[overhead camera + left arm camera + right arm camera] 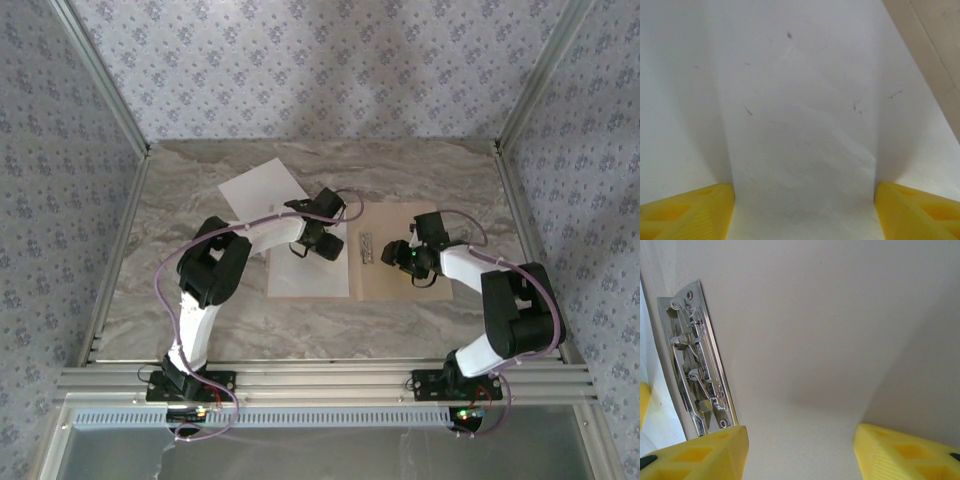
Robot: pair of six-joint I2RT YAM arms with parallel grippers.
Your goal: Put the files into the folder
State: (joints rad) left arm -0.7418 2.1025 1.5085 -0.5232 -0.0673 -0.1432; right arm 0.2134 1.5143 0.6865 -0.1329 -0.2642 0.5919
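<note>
I see the open, flat tan cardboard folder mid-table, with a silver metal clip on its spine. A blank white paper sheet covers its left half, and a second white sheet lies tilted behind it. My left gripper and right gripper are both spread, holding nothing.

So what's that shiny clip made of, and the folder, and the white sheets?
The clip looks like metal: silvery, polished, with bright reflections and thin wire parts. The folder seems to be cardboard: matte, pale tan, flat and stiff-looking. The white sheets look like thin paper: matte, with faint creases and tiny specks.
</note>
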